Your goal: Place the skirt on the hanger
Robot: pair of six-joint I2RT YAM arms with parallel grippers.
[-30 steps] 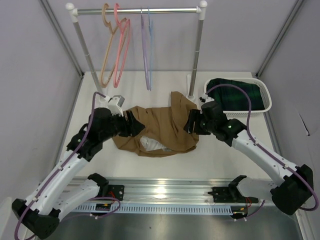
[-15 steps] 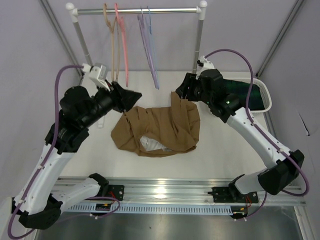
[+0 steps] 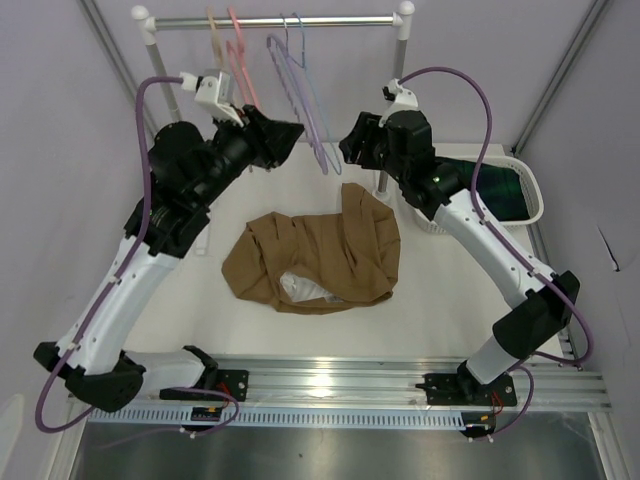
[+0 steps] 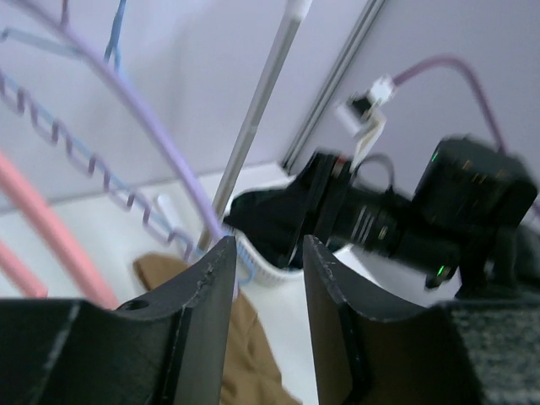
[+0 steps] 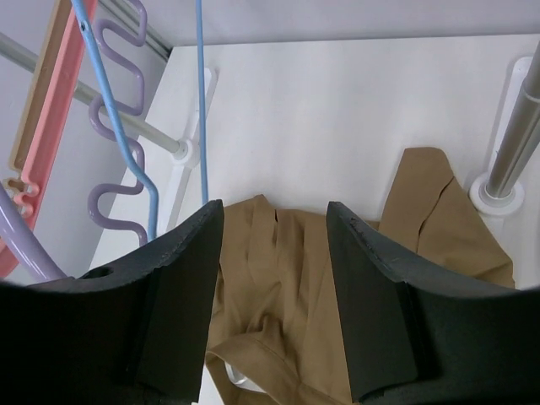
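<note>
On the white counter (image 3: pixel 190 300), between the two arms and well below both pincers: the tan-brown skirt (image 3: pixel 320 255), crumpled in a loose heap, a patch of whitish lining bared at its near edge, one corner folded up toward the foot of the right rack post (image 3: pixel 400 50). Touched by neither pincer. Up on the rack rail (image 3: pixel 330 20) at the far side, a tan hanger (image 3: pixel 211 22) and a pink hanger (image 3: pixel 240 50) toward the left, then a lavender hanger (image 4: pixel 160 139) with a scalloped edge. Right beside that, the thin pale blue hanger (image 5: pixel 201 101), hooked on the rail and hanging at a tilt, its lower end out over the far part of the counter. Left pincer (image 3: pixel 295 132) up high, just left of those two tilted hangers, fingers (image 4: pixel 202 295) parted by a narrow gap with nothing between them. Whether touching a hanger: cannot tell. Right pincer (image 3: pixel 345 148) somewhat lower, facing the left one from the other side of the hangers, fingers (image 5: pixel 371 278) wide apart and empty; in its wrist view, the blue hanger's straight bar just ahead of one fingertip, the skirt far below. To the right, against the wall, a white basket (image 3: pixel 530 210) with a dark green plaid cloth (image 3: pixel 505 190) inside, half hidden by the right arm.
</note>
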